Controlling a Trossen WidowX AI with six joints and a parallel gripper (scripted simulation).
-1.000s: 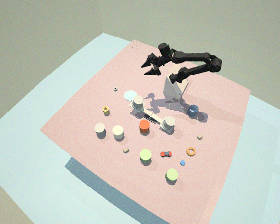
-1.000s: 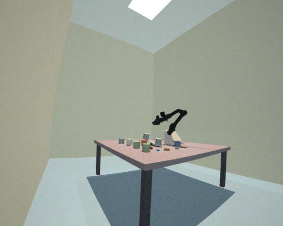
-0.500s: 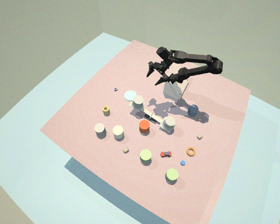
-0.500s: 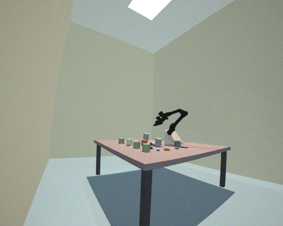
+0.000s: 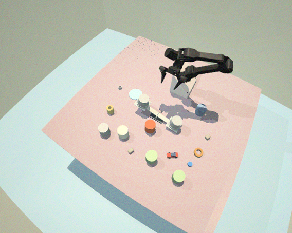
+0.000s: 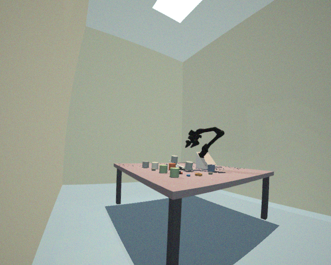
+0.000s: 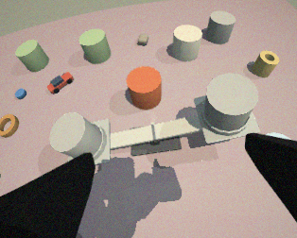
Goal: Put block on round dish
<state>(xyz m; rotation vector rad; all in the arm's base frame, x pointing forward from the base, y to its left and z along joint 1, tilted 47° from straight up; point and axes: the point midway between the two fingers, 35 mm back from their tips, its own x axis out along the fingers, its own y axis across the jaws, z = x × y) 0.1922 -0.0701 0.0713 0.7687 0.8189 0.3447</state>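
The black gripper [image 5: 169, 85] [image 6: 188, 146] [image 7: 170, 151] hangs above the table, its fingers spread wide with nothing between them. Below, two grey cylindrical cups [image 5: 143, 100] [image 5: 175, 122] [image 6: 174, 159] [image 6: 188, 165] [image 7: 232, 101] [image 7: 76, 135] stand on the ends of the pale balance beam [image 5: 163, 118] [image 7: 182, 127], the one near the pale-blue round dish [image 5: 135, 94] [image 7: 278, 136] higher.

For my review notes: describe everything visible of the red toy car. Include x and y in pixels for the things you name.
The red toy car [image 5: 172, 155] [image 7: 61, 82] has a dark cabin area and dark wheels. It looks like hard plastic, though that is only a guess. It sits upright on the pink table top, between the nearer green cylinder and the orange ring, with nothing seen touching it but the table.
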